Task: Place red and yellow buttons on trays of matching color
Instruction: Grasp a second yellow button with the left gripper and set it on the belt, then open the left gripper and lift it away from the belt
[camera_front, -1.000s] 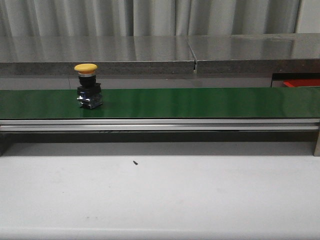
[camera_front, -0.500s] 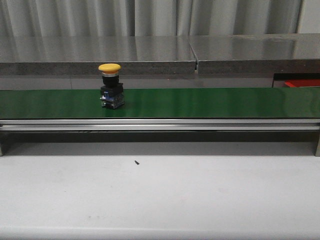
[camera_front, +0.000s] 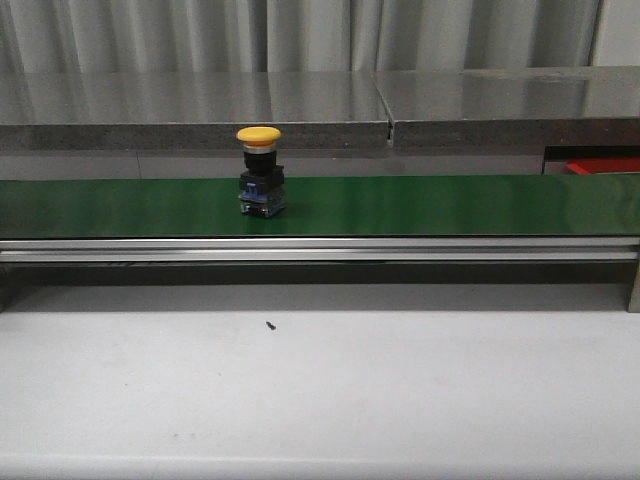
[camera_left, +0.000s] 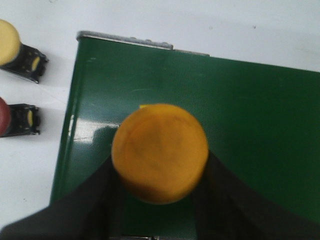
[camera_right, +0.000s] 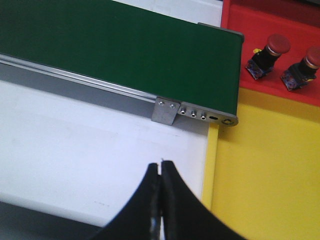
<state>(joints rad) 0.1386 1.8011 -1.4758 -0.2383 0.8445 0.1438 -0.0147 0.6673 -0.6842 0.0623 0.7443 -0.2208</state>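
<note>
I'm looking at an industrial lab setup: a green conveyor belt on aluminium rails, steel shelving, grey pleated curtain.

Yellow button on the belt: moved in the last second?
Yes. The yellow button has travelled rightward along the green belt, closing on the seam in the steel shelf behind it.

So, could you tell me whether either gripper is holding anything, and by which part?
The left gripper seems to hold a yellow button by the body under its cap, contact hidden. The right gripper is shut, empty.
</note>
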